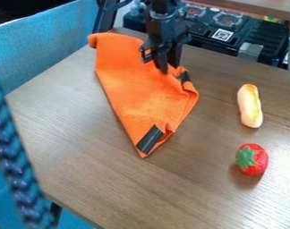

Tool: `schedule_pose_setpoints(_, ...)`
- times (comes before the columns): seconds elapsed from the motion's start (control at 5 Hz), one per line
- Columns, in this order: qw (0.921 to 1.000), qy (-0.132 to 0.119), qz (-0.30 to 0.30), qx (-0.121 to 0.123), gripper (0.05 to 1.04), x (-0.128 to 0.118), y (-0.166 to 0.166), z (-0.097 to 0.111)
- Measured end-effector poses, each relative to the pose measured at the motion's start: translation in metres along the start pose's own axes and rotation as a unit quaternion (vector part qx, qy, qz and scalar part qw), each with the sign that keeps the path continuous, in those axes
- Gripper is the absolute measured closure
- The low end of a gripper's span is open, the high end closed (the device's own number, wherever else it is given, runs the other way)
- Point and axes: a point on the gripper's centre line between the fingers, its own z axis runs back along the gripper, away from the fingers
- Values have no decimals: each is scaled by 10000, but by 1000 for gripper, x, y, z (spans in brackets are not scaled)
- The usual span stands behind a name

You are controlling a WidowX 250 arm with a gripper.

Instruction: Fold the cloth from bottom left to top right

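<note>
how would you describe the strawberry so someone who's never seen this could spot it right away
On the wood-grain table, look to the right of the orange cloth in the picture. The strawberry is red and rounded, its green leafy top setting it apart from the pale, elongated bread above.

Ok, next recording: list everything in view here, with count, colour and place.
cloth: 1, orange with black patches, partly folded, upper left of centre on the table
bread-shaped toy: 1, cream and yellow, right side of the table
strawberry: 1, red with green leaves, nearer the camera than the bread-shaped toy
table: 1, brown wood look, beneath these
braided strand: 1, blue and purple, left edge
fabric: blue, upper left, beyond the table
equipment: black, with a square-coded label, behind the table
arm: 1, black, top edge
gripper: 1, black, over the cloth
</note>
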Motion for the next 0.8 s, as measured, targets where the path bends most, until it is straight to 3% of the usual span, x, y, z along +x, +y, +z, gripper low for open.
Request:
schedule_pose_setpoints(0.2,9999,93,-77,-84,330,-9,8,-8)
schedule_pose_setpoints(0.4,9980,-75,-367,-512,97,-12,9,13)
schedule_pose_setpoints(0.6,9923,-231,-748,-960,83,-14,18,41)
schedule_pose_setpoints(0.8,9801,-480,-1336,-1384,84,2,45,76)
